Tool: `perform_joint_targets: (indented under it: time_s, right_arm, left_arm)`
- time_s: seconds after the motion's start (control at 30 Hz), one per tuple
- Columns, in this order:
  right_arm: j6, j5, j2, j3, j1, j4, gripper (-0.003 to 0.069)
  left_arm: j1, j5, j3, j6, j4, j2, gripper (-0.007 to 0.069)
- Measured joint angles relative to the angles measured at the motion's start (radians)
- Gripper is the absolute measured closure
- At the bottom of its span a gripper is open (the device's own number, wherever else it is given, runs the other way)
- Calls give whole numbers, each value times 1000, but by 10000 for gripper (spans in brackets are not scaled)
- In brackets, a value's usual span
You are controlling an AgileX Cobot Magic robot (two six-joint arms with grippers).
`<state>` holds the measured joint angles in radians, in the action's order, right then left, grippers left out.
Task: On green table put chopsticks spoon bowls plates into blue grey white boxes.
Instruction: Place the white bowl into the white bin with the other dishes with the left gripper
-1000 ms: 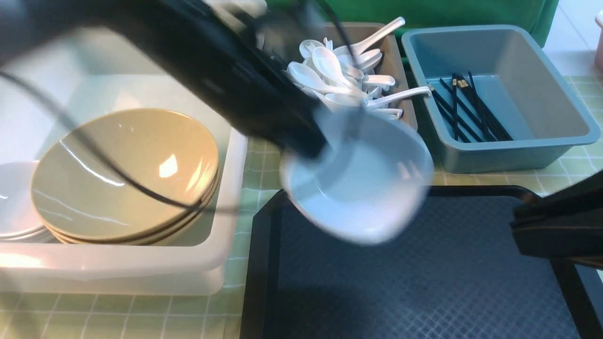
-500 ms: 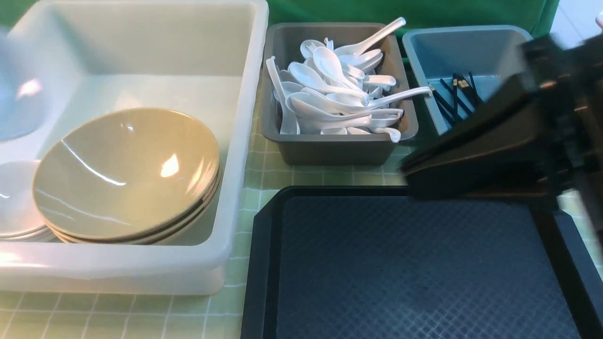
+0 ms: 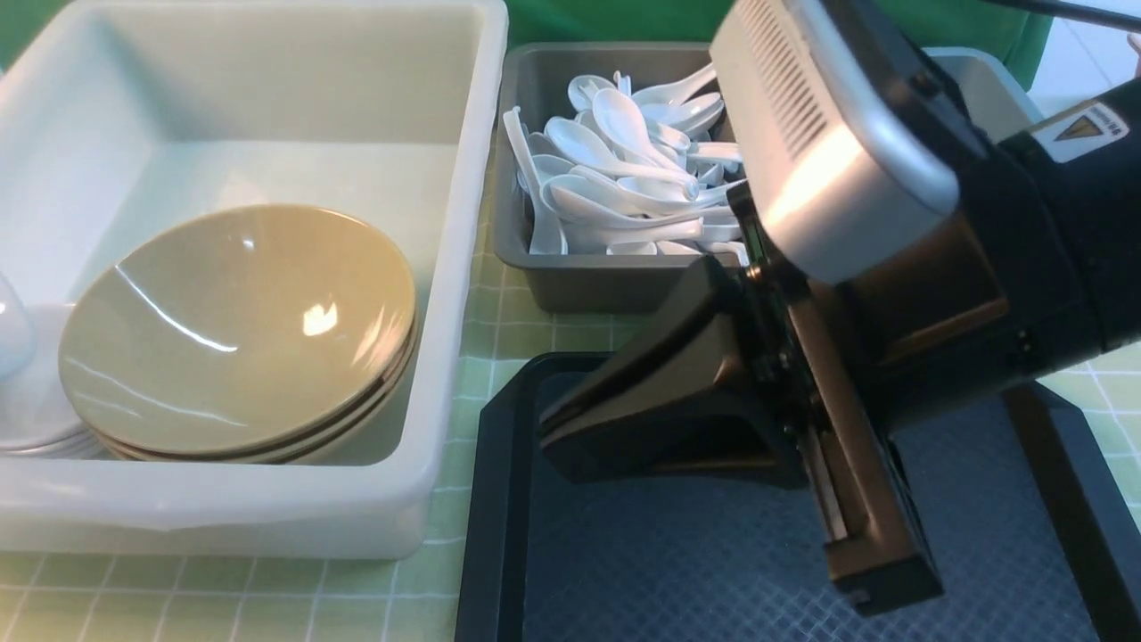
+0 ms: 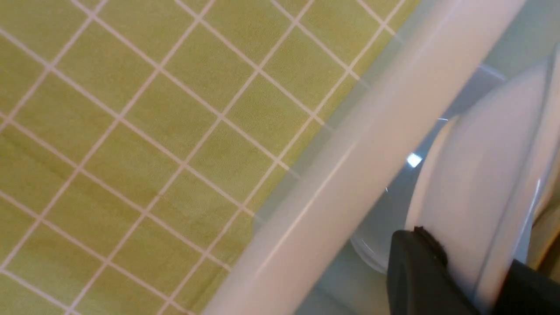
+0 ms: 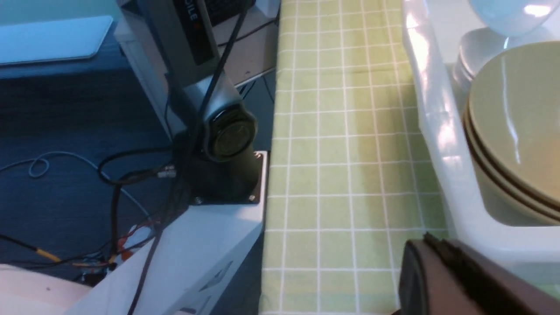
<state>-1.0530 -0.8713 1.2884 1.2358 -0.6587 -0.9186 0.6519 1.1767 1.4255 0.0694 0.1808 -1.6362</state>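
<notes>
The left jaws clenched the rim of a white plate (image 4: 477, 188), held tilted over the white box (image 4: 350, 175), near the stacked tan bowls (image 3: 241, 330). The right jaws were pressed together, empty, above the black tray (image 3: 499, 499) on the table (image 3: 499, 325). Spoons (image 3: 624, 178) filled the grey box (image 3: 535, 89).

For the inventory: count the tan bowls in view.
3 bowls, nested in one stack inside the white box, beside the white plates; others may hide beneath.
</notes>
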Motion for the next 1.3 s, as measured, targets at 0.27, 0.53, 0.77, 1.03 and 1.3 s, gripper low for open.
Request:
perform_joint_targets:
  time_s: [0.27, 0.53, 0.77, 1.03, 1.3]
  right_arm:
    - [-1, 5, 0, 0, 0, -1, 634]
    - [-1, -3, 0, 0, 0, -1, 625]
    - [-1, -8, 0, 0, 0, -1, 621]
    - [7, -11, 0, 0, 0, -1, 613]
    - [33, 0, 0, 0, 29, 43, 612]
  left_arm:
    - [-129, -30, 0, 33, -82, -102, 608]
    - [-216, -12, 0, -99, -285, -110, 601]
    - [-234, 20, 0, -119, -301, -82, 533]
    - [-234, 34, 1, -150, -295, -54, 349]
    - [-235, 49, 12, -155, -248, -17, 52]
